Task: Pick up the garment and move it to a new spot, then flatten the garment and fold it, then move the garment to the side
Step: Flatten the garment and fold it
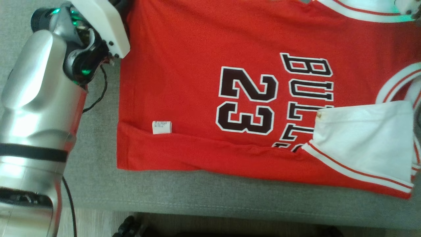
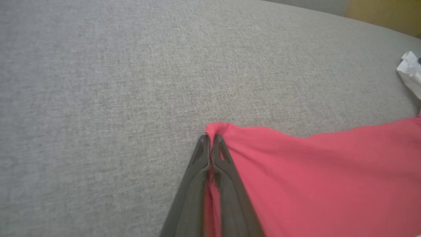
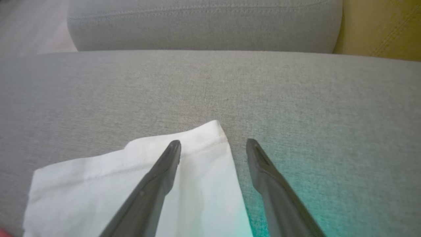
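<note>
Grey couch cushion (image 1: 98, 184) has the red Bulls 23 jersey (image 1: 184, 49) spread mostly flat across the centre and right of the head view. Looks like folding's barely started, and the move aside is still to do. Left claw (image 2: 210, 138) is pinched shut on a red corner. Right claw (image 3: 213, 142) is spread wide over a white hemmed flap (image 3: 82, 184).

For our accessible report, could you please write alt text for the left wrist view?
The left fingers, dark and shut, pinch a corner of the red jersey on a grey cushion. The jersey spreads towards the view's lower right, and a scrap of white cloth shows at the right edge.
</note>
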Tool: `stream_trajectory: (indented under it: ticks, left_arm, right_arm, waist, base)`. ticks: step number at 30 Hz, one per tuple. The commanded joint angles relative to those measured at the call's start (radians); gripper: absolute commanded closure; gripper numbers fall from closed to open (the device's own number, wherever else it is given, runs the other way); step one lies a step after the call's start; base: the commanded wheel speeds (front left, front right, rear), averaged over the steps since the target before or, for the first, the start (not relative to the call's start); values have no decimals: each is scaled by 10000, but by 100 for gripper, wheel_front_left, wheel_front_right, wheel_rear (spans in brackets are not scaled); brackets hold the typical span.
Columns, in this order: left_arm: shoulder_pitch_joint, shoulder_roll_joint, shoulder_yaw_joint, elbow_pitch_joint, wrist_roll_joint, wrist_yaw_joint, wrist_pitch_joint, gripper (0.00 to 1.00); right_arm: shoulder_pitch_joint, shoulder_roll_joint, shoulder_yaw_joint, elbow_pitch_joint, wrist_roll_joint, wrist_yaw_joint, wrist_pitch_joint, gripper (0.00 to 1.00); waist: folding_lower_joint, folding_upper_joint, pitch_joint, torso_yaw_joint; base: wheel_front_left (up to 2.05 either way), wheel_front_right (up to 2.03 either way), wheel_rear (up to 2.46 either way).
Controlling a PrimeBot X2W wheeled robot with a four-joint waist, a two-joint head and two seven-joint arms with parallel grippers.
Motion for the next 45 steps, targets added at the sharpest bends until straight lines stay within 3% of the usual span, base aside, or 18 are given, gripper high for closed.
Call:
stream_trajectory:
  ticks: [1, 8, 9, 10, 11, 16, 21, 29, 36, 45]
  left_arm:
    - [-429, 376, 139, -92, -107, 17, -117, 100]
    - [-763, 400, -334, 191, -417, 16, -393, 100]
    - [-794, 421, -381, 235, -468, 16, -429, 100]
    - [-822, 442, -424, 276, -522, 16, -468, 100]
    - [-849, 460, -462, 311, -578, 16, -514, 100]
    - [-890, 555, -564, 423, -767, 16, -778, 100]
    - [-650, 830, -680, 405, -1024, 16, -1098, 100]
    - [81, 1437, -717, -68, -1123, 37, -1217, 100]
    - [1258, 1951, -647, -1214, -1535, 79, -1063, 100]
    - [3586, 2945, -252, -3295, -1743, 900, -1383, 100]
  right_arm:
    - [-463, -127, 152, 85, -149, 39, 218, 0]
    - [-1223, -127, 636, 1124, -165, 39, 639, 0]
    - [-1274, -116, 703, 1218, -117, 39, 715, 24]
    - [-1306, -113, 763, 1300, -69, 39, 797, 83]
    - [-1335, -138, 840, 1341, -57, 39, 838, 100]
    - [-1296, -274, 1029, 1054, 117, 39, 385, 100]
    - [-588, -570, 1113, -15, 572, 39, -548, 100]
    - [1499, -1030, 576, -2421, 1193, 39, -902, 100]
    - [4009, -913, -148, -4696, 1188, 39, -649, 100]
    - [7679, 614, -1230, -7078, 735, 39, -576, 100]
  waist:
    - [-1, 0, 108, 127]
    - [-1, 0, 233, 253]
    - [-1, 0, 238, 244]
    - [-1, 0, 237, 233]
    - [-1, 0, 238, 224]
    - [-1, 0, 153, 169]
    - [-1, 0, -224, -4]
    - [-1, 0, -995, -275]
    - [-1, 0, -1611, -499]
    - [-1, 0, -2021, -934]
  base:
    - [0, 0, 0]
    - [0, 0, 0]
    - [0, 0, 0]
    - [0, 0, 0]
    - [0, 0, 0]
    - [0, 0, 0]
    - [0, 0, 0]
    - [0, 0, 0]
    - [0, 0, 0]
    - [0, 0, 0]
